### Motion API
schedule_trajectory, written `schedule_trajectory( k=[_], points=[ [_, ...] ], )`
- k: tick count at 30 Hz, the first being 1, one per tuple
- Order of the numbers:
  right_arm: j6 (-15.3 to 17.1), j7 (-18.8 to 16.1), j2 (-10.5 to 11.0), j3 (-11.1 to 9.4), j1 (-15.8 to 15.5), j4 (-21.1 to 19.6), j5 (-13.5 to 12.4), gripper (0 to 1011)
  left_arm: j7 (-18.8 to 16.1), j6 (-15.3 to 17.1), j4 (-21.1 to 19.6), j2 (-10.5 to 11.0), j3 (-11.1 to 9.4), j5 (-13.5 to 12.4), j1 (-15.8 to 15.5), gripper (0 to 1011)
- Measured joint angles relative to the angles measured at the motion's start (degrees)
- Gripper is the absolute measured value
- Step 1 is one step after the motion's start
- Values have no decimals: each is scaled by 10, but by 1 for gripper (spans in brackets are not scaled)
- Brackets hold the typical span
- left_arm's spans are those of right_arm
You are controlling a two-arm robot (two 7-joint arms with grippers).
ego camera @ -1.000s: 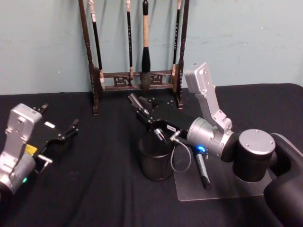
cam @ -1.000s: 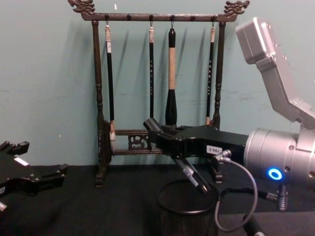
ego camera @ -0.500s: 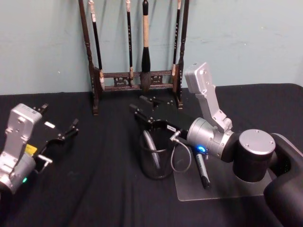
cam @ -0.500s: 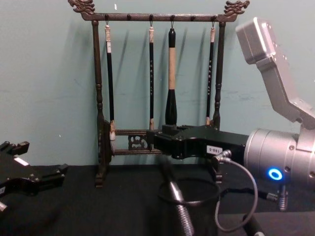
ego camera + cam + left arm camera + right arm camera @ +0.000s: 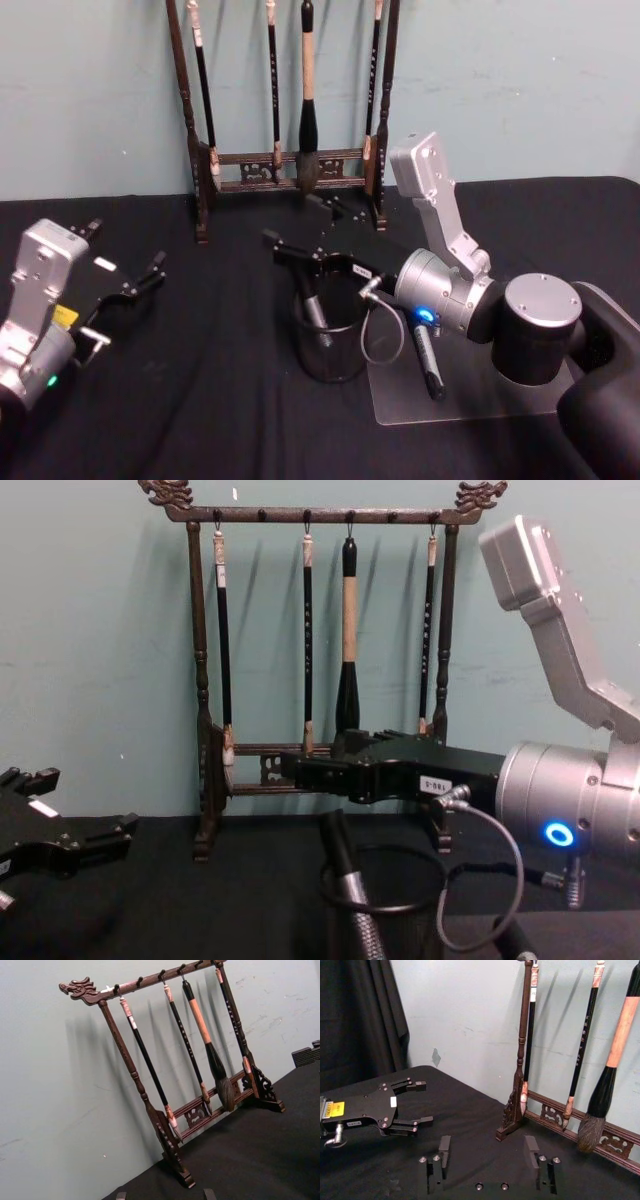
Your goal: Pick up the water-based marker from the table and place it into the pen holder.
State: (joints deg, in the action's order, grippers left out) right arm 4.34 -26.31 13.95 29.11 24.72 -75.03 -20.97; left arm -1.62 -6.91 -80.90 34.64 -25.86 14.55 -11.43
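Observation:
The water-based marker (image 5: 313,308) stands tilted inside the pen holder (image 5: 335,362), its upper end leaning against the left of the rim. In the chest view the marker (image 5: 349,888) sticks up through the black rim of the pen holder (image 5: 412,932). My right gripper (image 5: 295,224) hovers just above the cup, open and holding nothing. In the right wrist view the right gripper (image 5: 487,1152) has its two fingers set wide apart. At the left of the table (image 5: 200,400) my left gripper (image 5: 132,284) rests open.
A tall dark wooden brush rack (image 5: 285,160) with several hanging brushes stands against the wall behind the cup. A second dark marker (image 5: 426,362) lies on a clear plate (image 5: 470,405) right of the holder. My left gripper (image 5: 400,1106) shows far off.
The marker left my right gripper and dropped into the pen holder, settling against its left rim. The right gripper's fingers spread wider. The left arm has not moved.

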Motion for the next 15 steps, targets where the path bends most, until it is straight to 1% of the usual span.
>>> schedule_trajectory(
  k=[1, 3, 4, 11, 14, 15],
  points=[
    [0, 0, 0, 0, 0, 0, 0, 927, 0, 0, 0, 0, 0, 0, 0, 1001],
    [0, 0, 0, 0, 0, 0, 0, 927, 0, 0, 0, 0, 0, 0, 0, 1001],
    [0, 0, 0, 0, 0, 0, 0, 1003, 0, 0, 0, 0, 0, 0, 0, 1001],
    [0, 0, 0, 0, 0, 0, 0, 1000, 0, 0, 0, 0, 0, 0, 0, 1001],
    [0, 14, 2, -1, -3, -7, 10, 1002, 0, 0, 0, 0, 0, 0, 0, 1001],
    [0, 14, 2, -1, -3, -7, 10, 1000, 0, 0, 0, 0, 0, 0, 0, 1001]
  ],
)
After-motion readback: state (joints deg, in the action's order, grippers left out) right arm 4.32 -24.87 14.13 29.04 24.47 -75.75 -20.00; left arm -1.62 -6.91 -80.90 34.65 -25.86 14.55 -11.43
